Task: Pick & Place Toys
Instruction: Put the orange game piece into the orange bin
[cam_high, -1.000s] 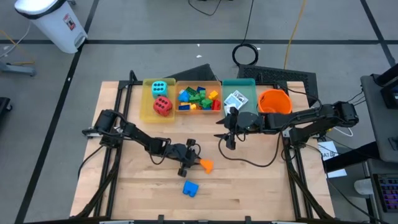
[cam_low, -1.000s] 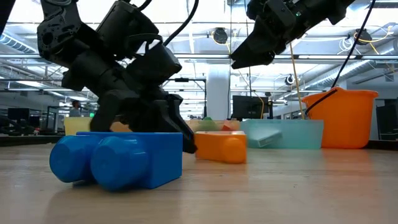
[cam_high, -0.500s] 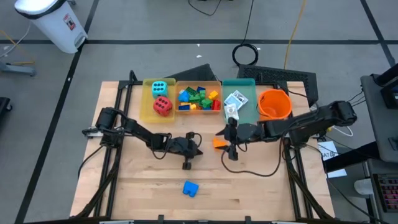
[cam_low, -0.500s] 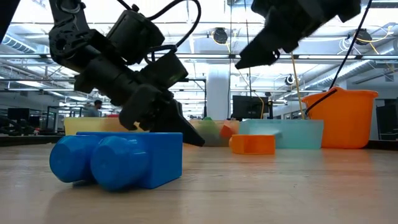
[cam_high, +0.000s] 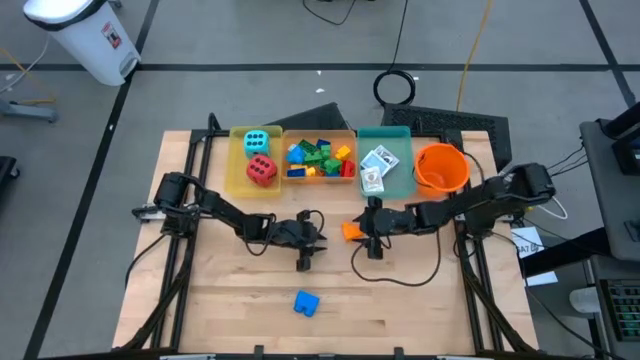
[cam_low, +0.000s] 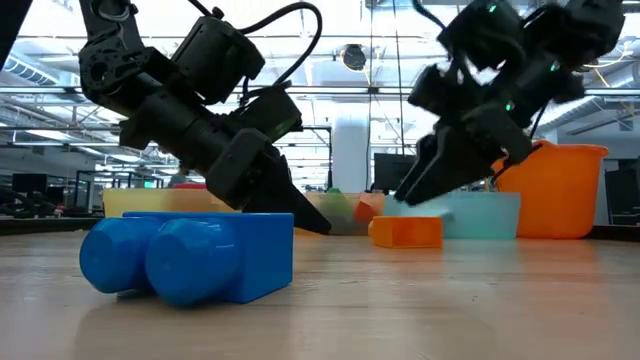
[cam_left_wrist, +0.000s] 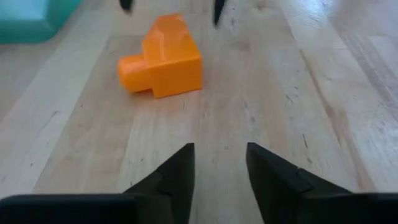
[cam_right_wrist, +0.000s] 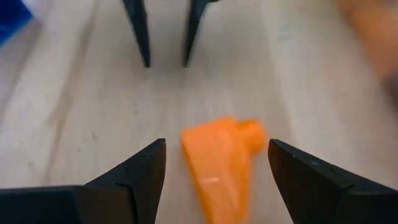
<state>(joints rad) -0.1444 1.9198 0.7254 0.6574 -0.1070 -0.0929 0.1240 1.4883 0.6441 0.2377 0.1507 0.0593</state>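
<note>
An orange brick (cam_high: 348, 230) lies flat on the table's middle, with its stud pointing sideways. My right gripper (cam_right_wrist: 216, 146) is low over it, open wide, one finger on either side of the brick (cam_right_wrist: 221, 165) without touching it. My left gripper (cam_left_wrist: 221, 149) stands open a short way to the table's left of the brick (cam_left_wrist: 165, 59), pointing at it, with nothing between its fingers. Near the front edge a blue brick (cam_high: 306, 302) lies alone on the table. The red and cyan dice (cam_high: 258, 158), several bricks (cam_high: 320, 158) and card packs (cam_high: 376, 166) lie in trays at the back.
The yellow tray (cam_high: 236, 172), the orange tray (cam_high: 320, 178) and the teal tray (cam_high: 400, 180) stand side by side along the far edge. An orange bucket (cam_high: 441, 166) stands to their right. Bare wood lies around the blue brick (cam_low: 190, 255).
The orange brick has slid from beside my left gripper toward the table's far right and now lies still under my right gripper. My left gripper has swung a little toward the far edge and rolled. My right gripper has come down to the brick, still open wide.
</note>
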